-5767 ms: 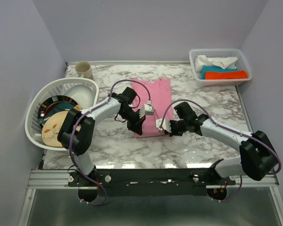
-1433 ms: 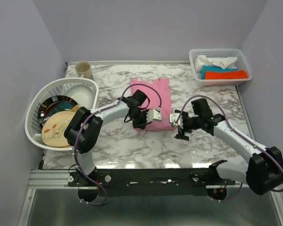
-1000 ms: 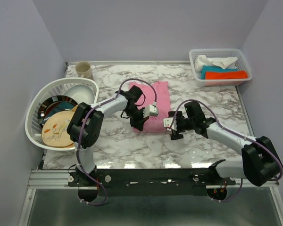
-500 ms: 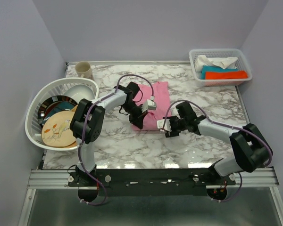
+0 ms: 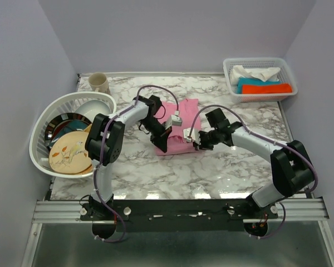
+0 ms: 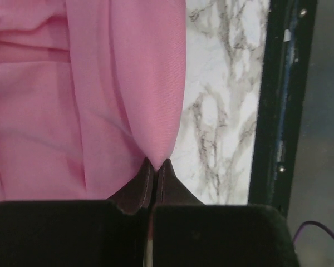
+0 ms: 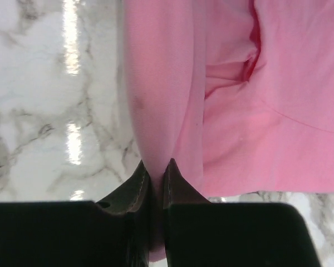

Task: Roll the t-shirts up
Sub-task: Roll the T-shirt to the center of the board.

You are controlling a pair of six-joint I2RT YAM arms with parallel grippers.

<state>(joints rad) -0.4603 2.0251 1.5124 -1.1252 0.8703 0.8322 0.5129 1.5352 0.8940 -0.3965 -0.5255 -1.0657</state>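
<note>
The light-pink t-shirt [image 5: 185, 114] lies partly folded on the marble table, its near end turned into a thick fold. My left gripper [image 5: 162, 142] is shut on the fold's left near corner; in the left wrist view the pink t-shirt [image 6: 72, 83] comes to a point pinched between the closed tips of the left gripper [image 6: 156, 162]. My right gripper [image 5: 195, 143] is shut on the right near corner. In the right wrist view a pleat of the t-shirt [image 7: 278, 111] runs down between the narrow jaws of the right gripper [image 7: 156, 166].
A white dish rack [image 5: 38, 156] with plates and a bowl stands at the left. A beige mug [image 5: 99, 82] sits at the back left. A white basket [image 5: 267, 96] with folded cloths is at the back right. The table's black front rail [image 6: 275, 111] lies close by.
My right gripper slid in to the shirt's near right corner and closed on the fabric. The left gripper kept its grip and drew slightly back with the fold.
</note>
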